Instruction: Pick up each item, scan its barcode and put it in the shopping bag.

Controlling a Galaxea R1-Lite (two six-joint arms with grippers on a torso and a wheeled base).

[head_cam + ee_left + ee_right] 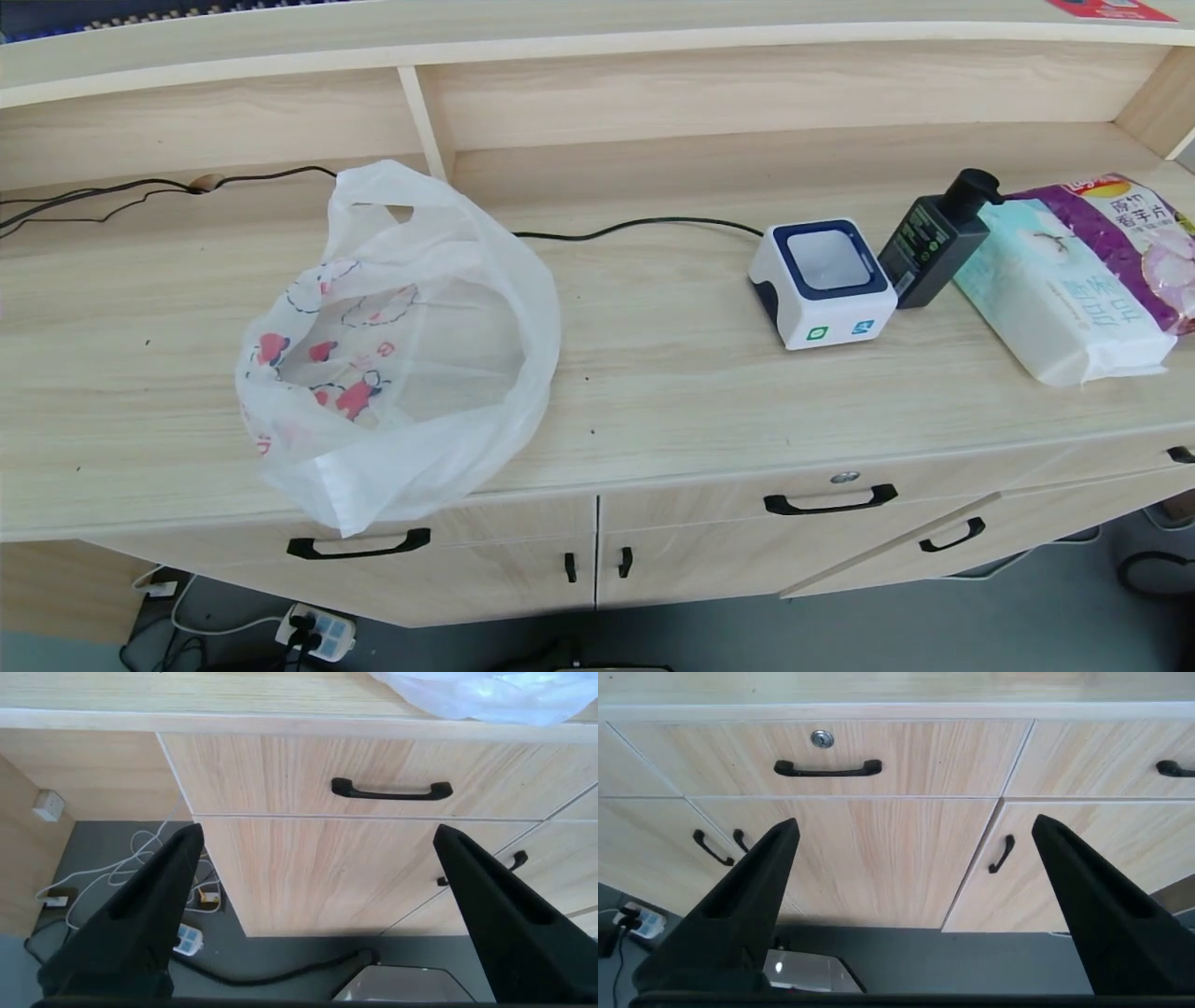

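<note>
A translucent white shopping bag (397,345) with red cartoon prints stands open on the left half of the wooden counter (653,373); its edge (486,695) hangs over the counter front. A white and blue barcode scanner (822,282) sits right of centre. A dark pump bottle (934,245) leans beside it. A white and blue soft pack (1055,294) and a purple snack bag (1130,247) lie at the far right. My left gripper (318,849) is open, held low before the cabinet front. My right gripper (915,840) is open too, also facing the cabinet front.
A black cable (635,227) runs from the scanner across the counter to the back left. Drawers with black handles (829,502) line the front; the drawers are shut. A power strip (317,633) lies on the floor.
</note>
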